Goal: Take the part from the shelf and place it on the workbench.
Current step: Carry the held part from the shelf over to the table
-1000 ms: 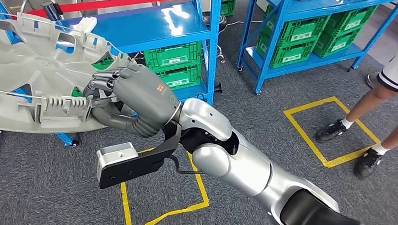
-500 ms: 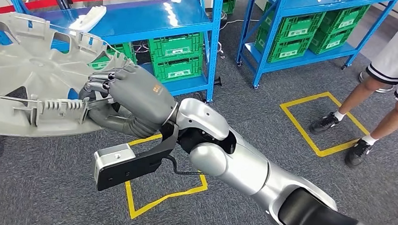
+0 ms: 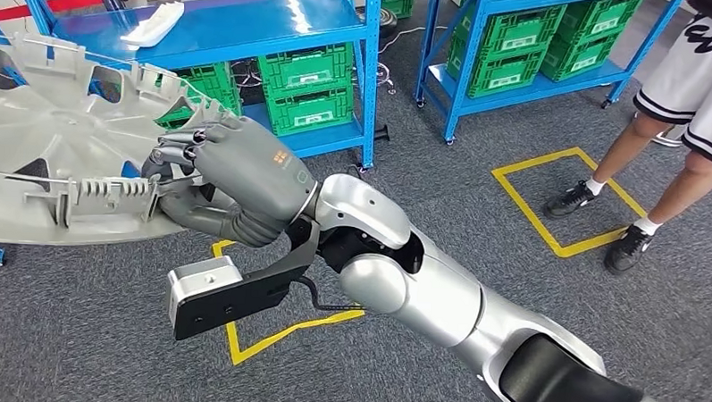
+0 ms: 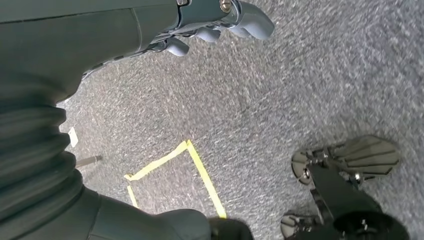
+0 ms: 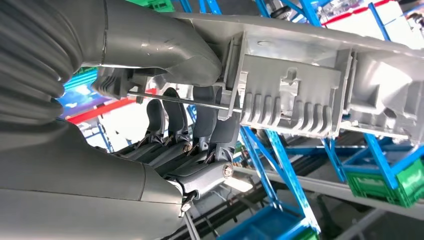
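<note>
**Operator:** On my head view, the right hand (image 3: pixel 232 179) grips the rim of the big grey part (image 3: pixel 63 159), fingers over the top face, thumb under the edge. The part sits out to the hand's left, held clear of the carpet (image 3: pixel 80 334), in front of the blue shelf (image 3: pixel 251 27).

**Second:** Any writing?

**Operator:** A small orange mark on the back of the hand, too small for me to read. White labels on the green crates (image 3: pixel 307 96), also illegible. The right arm reaches forward and across, elbow bent.

**Second:** Left wrist view?

**Operator:** The left hand (image 4: pixel 220 22) hangs over the carpet above yellow floor tape (image 4: pixel 197 167), fingers nearly straight, holding nothing.

**Second:** Right wrist view?

**Operator:** I see the thumb (image 5: pixel 165 47) lying against the part's ribbed clip block (image 5: pixel 290 95), with the dark fingers (image 5: pixel 200 122) on its other side.
</note>
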`<move>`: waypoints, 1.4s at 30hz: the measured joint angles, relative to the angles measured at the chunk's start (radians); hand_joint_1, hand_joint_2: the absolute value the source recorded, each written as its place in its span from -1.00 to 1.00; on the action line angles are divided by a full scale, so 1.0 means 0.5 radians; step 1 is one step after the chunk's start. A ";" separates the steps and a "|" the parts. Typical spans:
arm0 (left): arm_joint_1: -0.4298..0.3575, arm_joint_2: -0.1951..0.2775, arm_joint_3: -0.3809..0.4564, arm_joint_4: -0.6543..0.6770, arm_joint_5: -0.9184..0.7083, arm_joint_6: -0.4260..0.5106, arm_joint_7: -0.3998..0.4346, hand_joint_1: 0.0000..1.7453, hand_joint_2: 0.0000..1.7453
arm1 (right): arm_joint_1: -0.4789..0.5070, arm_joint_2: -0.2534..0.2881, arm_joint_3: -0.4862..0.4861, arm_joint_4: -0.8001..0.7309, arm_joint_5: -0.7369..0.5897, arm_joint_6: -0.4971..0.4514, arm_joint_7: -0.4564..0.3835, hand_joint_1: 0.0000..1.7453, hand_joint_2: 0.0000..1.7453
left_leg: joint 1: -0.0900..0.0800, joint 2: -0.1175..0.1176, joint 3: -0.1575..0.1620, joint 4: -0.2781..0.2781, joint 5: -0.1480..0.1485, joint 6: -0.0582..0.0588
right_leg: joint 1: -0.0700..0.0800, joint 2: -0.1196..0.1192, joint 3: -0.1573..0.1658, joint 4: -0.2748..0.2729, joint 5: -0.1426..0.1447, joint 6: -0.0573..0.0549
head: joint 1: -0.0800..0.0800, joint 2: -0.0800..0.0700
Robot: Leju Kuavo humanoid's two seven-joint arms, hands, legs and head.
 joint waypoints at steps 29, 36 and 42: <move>0.001 0.009 0.001 0.001 -0.027 -0.001 -0.028 -1.00 1.00 | 0.010 -0.019 0.002 -0.002 -0.012 0.042 -0.022 1.00 1.00 | -0.024 -0.019 0.188 -0.096 -0.041 0.123 | -0.023 -0.005 -0.196 0.069 0.118 0.128 | -0.002 0.000; 0.006 0.009 0.002 0.002 -0.036 -0.001 -0.031 -1.00 1.00 | 0.016 -0.028 0.005 -0.003 -0.013 0.045 -0.023 1.00 1.00 | -0.014 -0.099 0.142 -0.091 -0.005 0.114 | -0.024 0.014 -0.333 0.485 -0.082 0.114 | 0.000 0.000; 0.011 0.012 0.006 0.001 -0.037 -0.001 -0.032 -1.00 1.00 | 0.013 -0.029 0.008 -0.006 -0.011 0.045 -0.024 1.00 1.00 | -0.006 -0.205 0.105 -0.091 0.031 0.034 | -0.013 0.094 -0.115 0.061 0.056 0.061 | 0.003 0.000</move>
